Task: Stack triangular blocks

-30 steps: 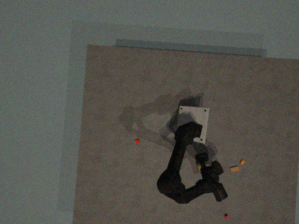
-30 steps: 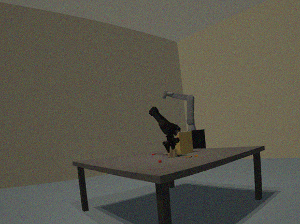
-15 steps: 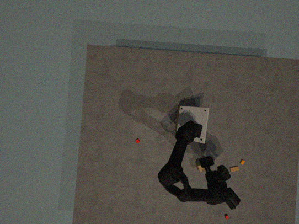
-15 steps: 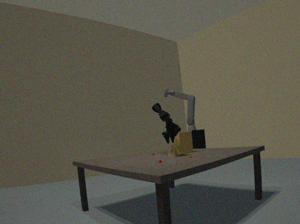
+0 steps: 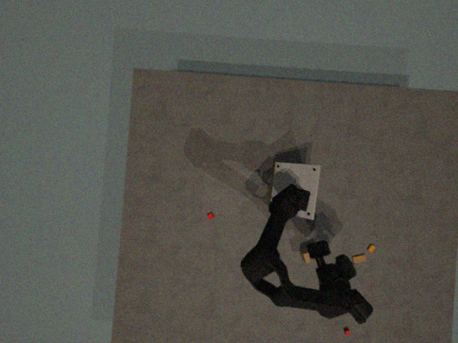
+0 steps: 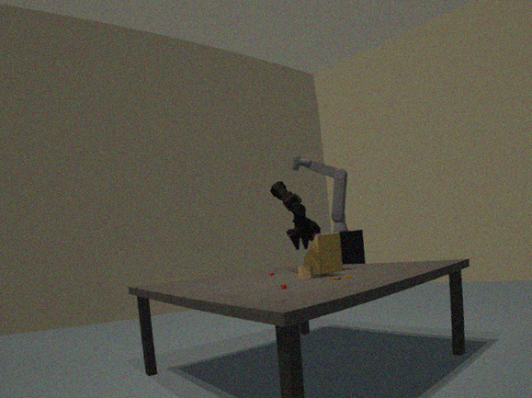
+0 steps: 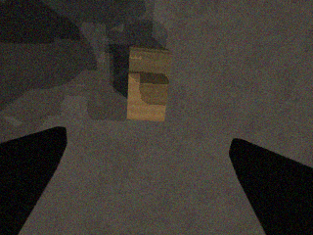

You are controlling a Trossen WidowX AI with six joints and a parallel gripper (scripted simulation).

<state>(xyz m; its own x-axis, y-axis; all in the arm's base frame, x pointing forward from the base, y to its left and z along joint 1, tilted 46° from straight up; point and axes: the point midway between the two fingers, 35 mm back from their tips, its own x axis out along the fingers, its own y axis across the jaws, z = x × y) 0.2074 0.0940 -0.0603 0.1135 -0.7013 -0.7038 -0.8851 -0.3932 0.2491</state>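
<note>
A tan wooden block shape (image 5: 306, 257) (image 6: 303, 272) (image 7: 147, 112) stands on the table. In the wrist view it shows a lit lower face and a darker upper face, partly in shadow. The two triangular blocks cannot be told apart there; no clear seam shows, so I cannot tell how level or even they are. My gripper (image 6: 301, 247) (image 7: 151, 140) is open and empty, with its fingers wide apart. In the exterior view it hangs above the block shape, apart from it. In the wrist view the block shape lies beyond the fingertips, slightly left of centre.
Two orange pieces (image 5: 358, 258) (image 5: 371, 248) lie right of the block shape in the top view. Red cubes (image 5: 211, 216) (image 5: 346, 331) lie farther out. A pale plate (image 5: 312, 181) is under the arm's base. A large tan box (image 6: 329, 254) stands behind the block shape.
</note>
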